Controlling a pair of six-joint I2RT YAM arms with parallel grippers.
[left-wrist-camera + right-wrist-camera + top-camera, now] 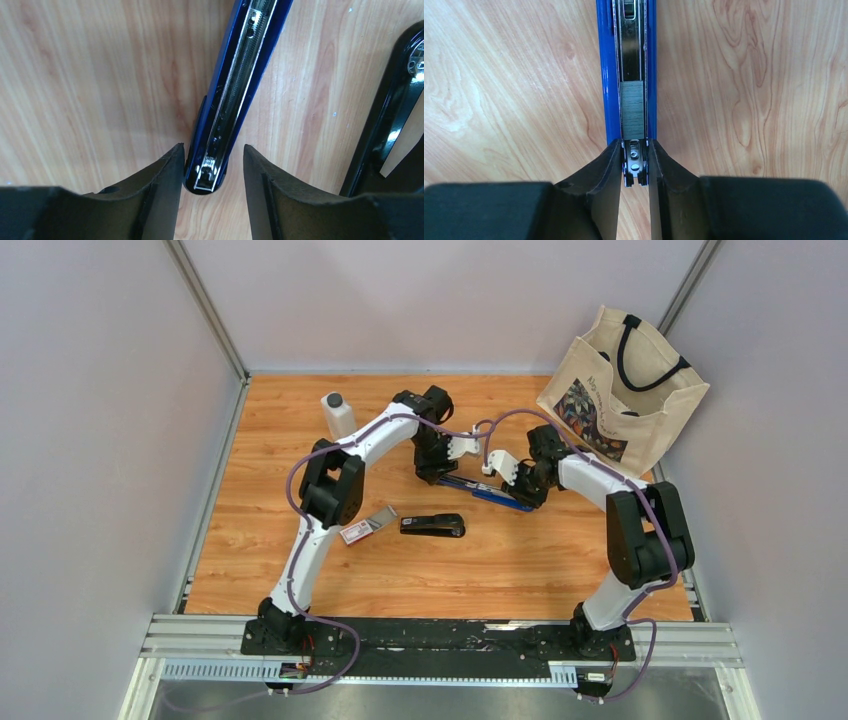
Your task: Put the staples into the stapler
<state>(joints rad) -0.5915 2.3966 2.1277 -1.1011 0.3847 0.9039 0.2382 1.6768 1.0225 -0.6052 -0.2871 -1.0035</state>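
Note:
A blue stapler (487,491) lies opened flat on the wooden table between my two grippers. My right gripper (634,145) is shut on one end of its metal magazine, and a short grey strip of staples (632,110) sits in the channel just ahead of my fingers. My left gripper (212,150) is open around the stapler's other end (240,75); the left finger is close against its side and the right finger stands apart. The white-and-red staples box (362,528), with its grey tray slid out, lies to the left, apart from both grippers.
A black stapler (433,525) lies next to the box. A white bottle (338,415) stands at the back left. A canvas tote bag (622,380) stands at the back right. The glossy black stapler (390,115) lies in front of the blue stapler.

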